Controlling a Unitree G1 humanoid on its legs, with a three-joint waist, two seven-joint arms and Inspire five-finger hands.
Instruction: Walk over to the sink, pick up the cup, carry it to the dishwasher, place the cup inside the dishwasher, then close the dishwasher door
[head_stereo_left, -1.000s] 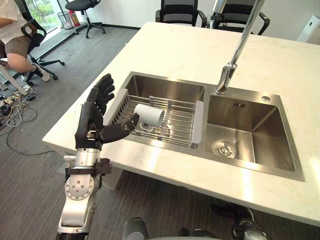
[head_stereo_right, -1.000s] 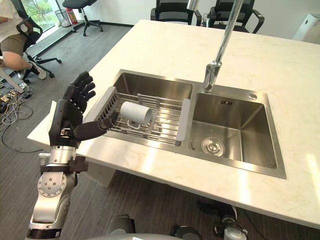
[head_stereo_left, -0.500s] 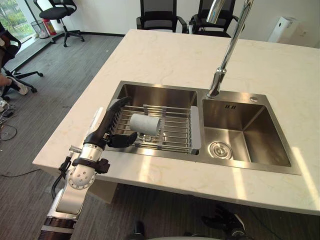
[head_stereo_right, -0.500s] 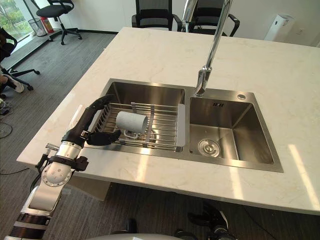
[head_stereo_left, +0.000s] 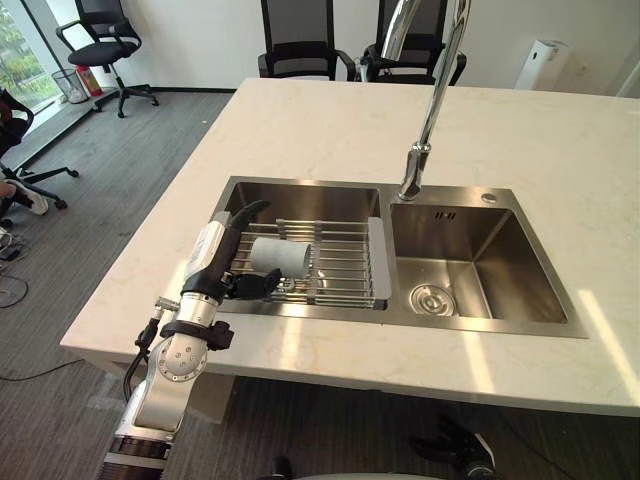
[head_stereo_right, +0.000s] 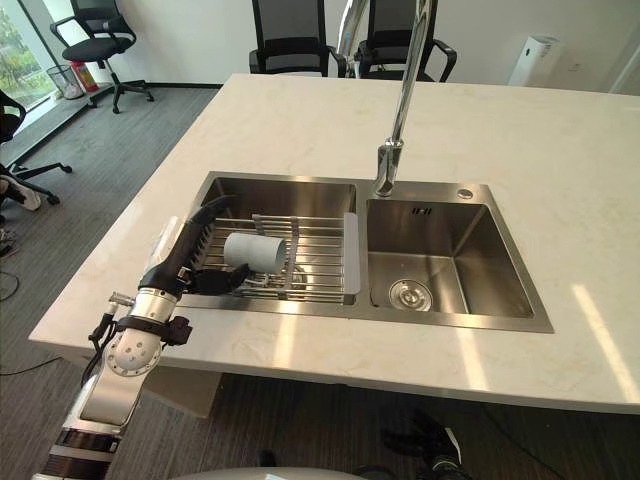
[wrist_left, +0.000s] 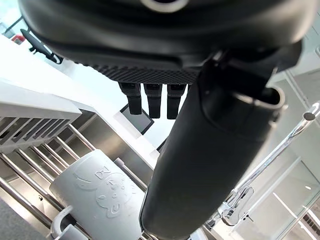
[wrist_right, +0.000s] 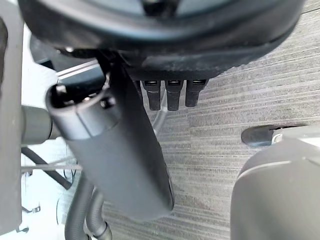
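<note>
A pale grey cylindrical cup (head_stereo_left: 281, 257) lies on its side on a steel wire rack (head_stereo_left: 345, 266). The rack bridges the left basin of a stainless double sink (head_stereo_left: 505, 275), which is set into a pale stone surface (head_stereo_left: 330, 130), toward its front left corner. The cup rests at the left end of the rack, its rim facing the right basin.

The left robot hand (head_stereo_left: 213, 256) is released. Its fingers arch over the left edge of the rack above the cup, and its thumb lies low beside the cup's closed end. Whether the thumb touches the cup cannot be told. The right robot hand (wrist_right: 190, 45) hangs relaxed over the floor and holds nothing.

The cup looks rigid, glazed and fairly light, so it is probably slick and likely to chip if dropped on steel. Lying on round wires, it may roll away from a one-sided push. The left wrist view shows a small loop handle (wrist_left: 56, 226) low against the wires and raised relief on the wall. The handle seems too tight for these fingers. The surer hold is across the barrel at mid-length, with the fingers over the top and the thumb underneath between the wires.
</note>
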